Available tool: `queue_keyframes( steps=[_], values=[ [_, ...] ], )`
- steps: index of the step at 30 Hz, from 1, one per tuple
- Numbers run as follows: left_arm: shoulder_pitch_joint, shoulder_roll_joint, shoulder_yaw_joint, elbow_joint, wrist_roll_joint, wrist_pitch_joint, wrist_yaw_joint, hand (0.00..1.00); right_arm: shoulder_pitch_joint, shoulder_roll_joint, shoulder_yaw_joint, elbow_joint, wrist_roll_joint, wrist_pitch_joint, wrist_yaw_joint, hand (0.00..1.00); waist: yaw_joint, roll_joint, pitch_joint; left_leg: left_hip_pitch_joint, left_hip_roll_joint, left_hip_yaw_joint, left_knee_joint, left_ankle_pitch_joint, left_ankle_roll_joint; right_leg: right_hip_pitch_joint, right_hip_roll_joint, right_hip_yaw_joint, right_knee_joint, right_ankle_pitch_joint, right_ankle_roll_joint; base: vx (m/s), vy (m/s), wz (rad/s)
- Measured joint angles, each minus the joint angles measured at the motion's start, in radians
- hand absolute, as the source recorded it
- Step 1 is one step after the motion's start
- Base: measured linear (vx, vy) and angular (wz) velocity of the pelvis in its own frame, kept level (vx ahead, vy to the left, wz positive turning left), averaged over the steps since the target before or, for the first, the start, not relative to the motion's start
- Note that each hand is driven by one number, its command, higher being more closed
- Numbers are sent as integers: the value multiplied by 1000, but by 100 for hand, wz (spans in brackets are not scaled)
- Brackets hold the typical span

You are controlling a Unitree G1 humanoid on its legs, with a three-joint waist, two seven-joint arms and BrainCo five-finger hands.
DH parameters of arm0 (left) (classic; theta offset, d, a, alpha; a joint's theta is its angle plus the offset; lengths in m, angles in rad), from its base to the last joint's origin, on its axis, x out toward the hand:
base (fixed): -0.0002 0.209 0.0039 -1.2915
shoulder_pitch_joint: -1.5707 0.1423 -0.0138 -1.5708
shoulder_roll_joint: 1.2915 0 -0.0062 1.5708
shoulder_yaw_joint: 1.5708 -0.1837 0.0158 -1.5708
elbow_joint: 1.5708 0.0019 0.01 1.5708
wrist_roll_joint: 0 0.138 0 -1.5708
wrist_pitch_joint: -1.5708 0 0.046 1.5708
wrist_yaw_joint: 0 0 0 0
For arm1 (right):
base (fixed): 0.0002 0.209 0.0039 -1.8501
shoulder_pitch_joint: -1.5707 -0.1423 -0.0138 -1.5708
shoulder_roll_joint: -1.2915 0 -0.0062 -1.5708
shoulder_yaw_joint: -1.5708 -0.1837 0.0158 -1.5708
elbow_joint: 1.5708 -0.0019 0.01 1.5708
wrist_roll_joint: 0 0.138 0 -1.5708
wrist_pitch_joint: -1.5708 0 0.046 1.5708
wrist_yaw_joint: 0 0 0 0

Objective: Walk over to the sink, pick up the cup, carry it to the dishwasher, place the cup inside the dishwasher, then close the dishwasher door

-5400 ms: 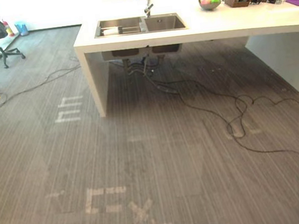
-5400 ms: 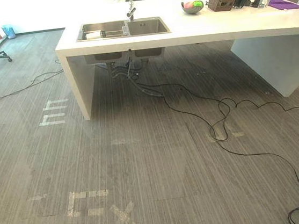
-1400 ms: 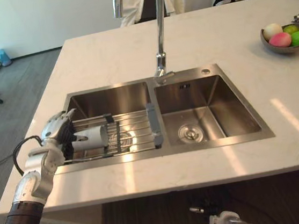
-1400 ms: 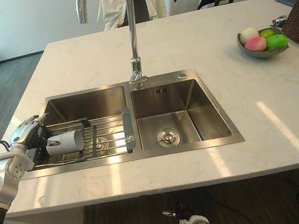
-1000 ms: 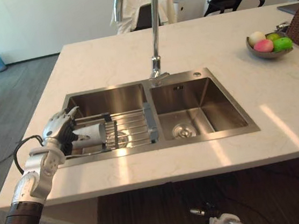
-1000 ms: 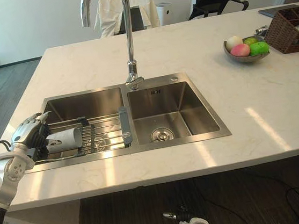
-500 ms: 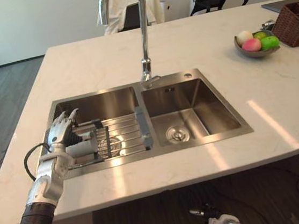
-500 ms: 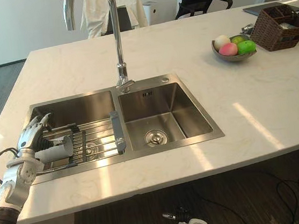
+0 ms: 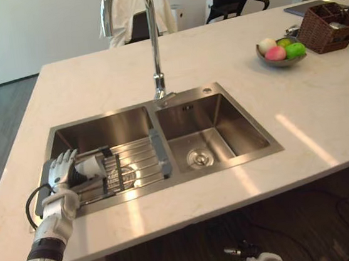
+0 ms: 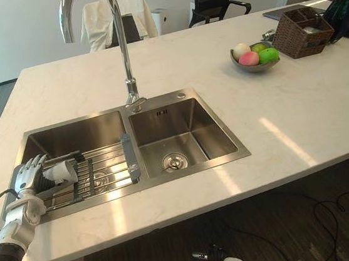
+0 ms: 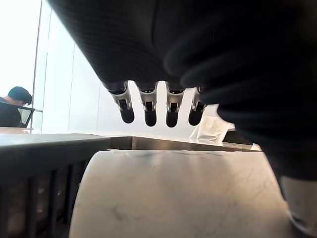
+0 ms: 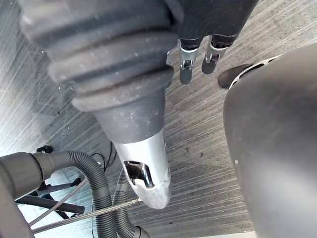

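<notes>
In the sink (image 9: 101,125), left hand (image 9: 60,174) partly hides cup (image 9: 91,166).

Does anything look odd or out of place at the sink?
The white cup lies on its side on the metal wire rack over the steel sink's left basin, not upright. The left hand is beside it, fingers straight. Nothing looks spilled or damaged.

cup (image 9: 90,167) | white | on side | on rack (image 9: 137,163), L sink (image 9: 105,129) basin
</notes>
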Motion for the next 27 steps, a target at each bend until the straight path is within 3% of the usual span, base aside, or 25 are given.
queue_keyframes(
  steps=[4,10,16,27],
  values=[
    [-6,1,0,26,0,-6,-12,0,0,-5,2,11,0,-6,0,0,-7,3,-2,0,0,3,0,0,0,-1,0,3,0,1,1,0,0,0],
    [-12,25,-6,55,-12,-43,-131,0,-9,-12,4,34,0,-7,0,0,-12,8,-7,1,0,25,0,-6,0,-16,0,25,0,4,4,-3,-6,-10],
    [-7,29,-5,45,-95,-55,-148,0,-9,-9,6,35,0,-10,-1,0,-17,7,-8,1,-1,27,1,-7,-1,-17,-1,25,0,5,5,1,-1,-2],
    [80,63,-11,-161,-200,-34,-329,0,-8,-3,-3,35,1,-29,-6,0,-9,5,-6,-7,-3,7,1,-7,1,-15,-5,-10,0,3,8,0,-6,4]
  ],
)
